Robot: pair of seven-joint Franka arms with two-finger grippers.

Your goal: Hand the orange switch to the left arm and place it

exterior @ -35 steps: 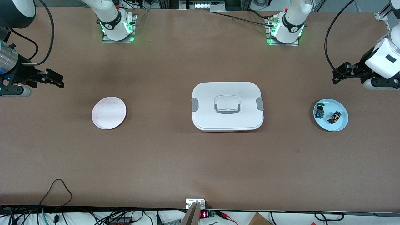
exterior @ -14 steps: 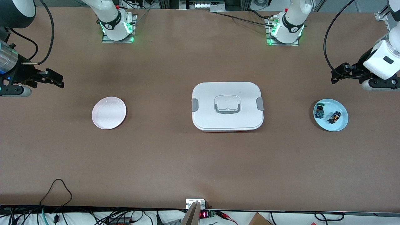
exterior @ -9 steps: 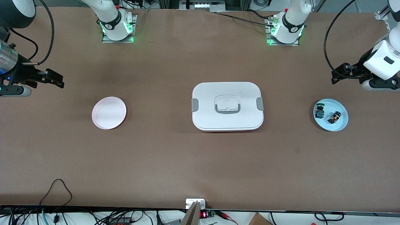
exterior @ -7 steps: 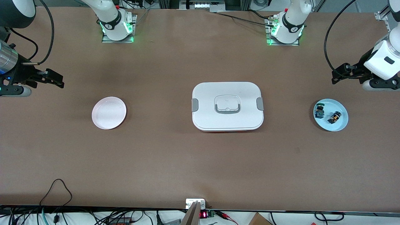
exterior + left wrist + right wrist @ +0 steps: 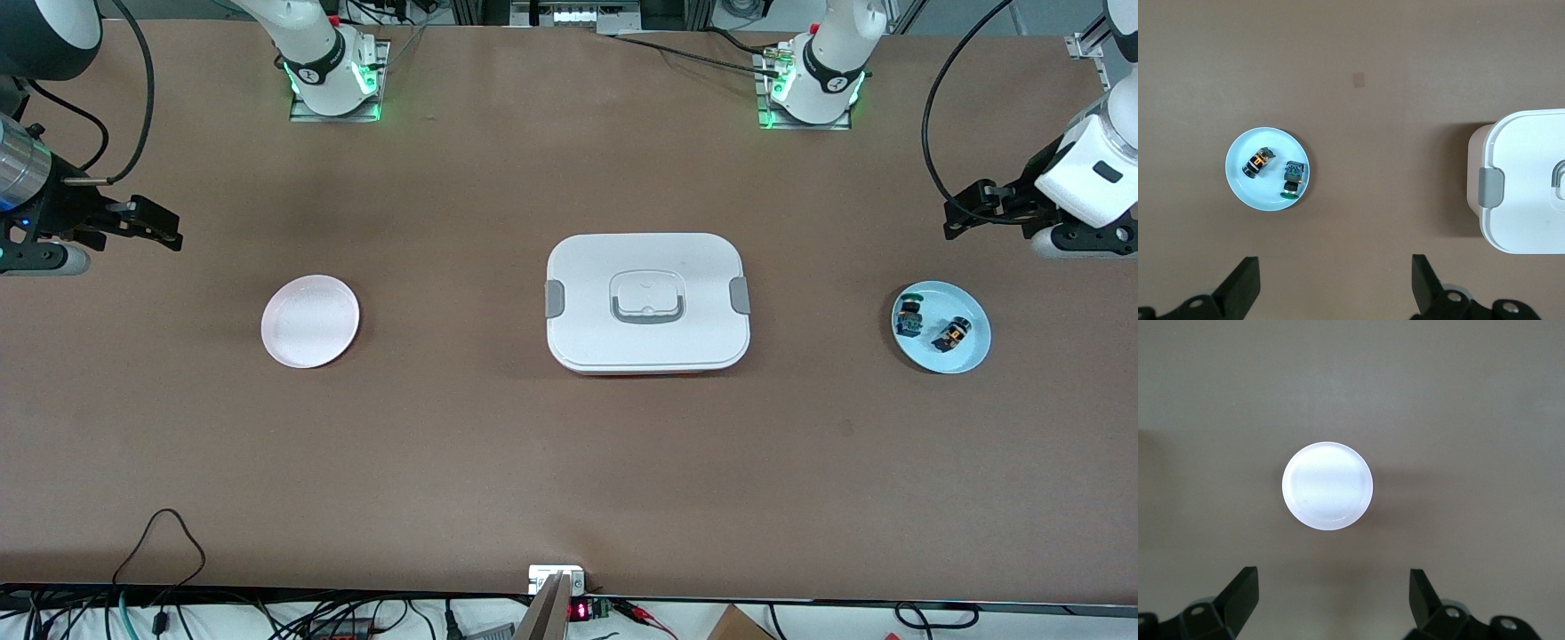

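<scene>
The orange switch [image 5: 951, 334] lies on its side on a light blue plate [image 5: 973, 354] at the left arm's end of the table, beside a similar switch with a green-blue top [image 5: 909, 316]. It also shows in the left wrist view [image 5: 1258, 163]. The white box [image 5: 647, 302] stands mid-table; its end shows in the left wrist view [image 5: 1531, 187]. My left gripper [image 5: 957, 219] is open and empty, up in the air over bare table beside the blue plate [image 5: 1241, 193]. My right gripper [image 5: 162, 233] is open and empty, over bare table at the right arm's end.
An empty pale pink plate [image 5: 310, 321] sits toward the right arm's end and shows in the right wrist view [image 5: 1327, 485]. Cables and small electronics lie along the table edge nearest the front camera [image 5: 569, 604]. The arm bases [image 5: 331, 76] stand at the table's top edge.
The left arm has shifted very slightly over the last seconds; its gripper stays near the same spot. The right arm and all objects have not moved.
</scene>
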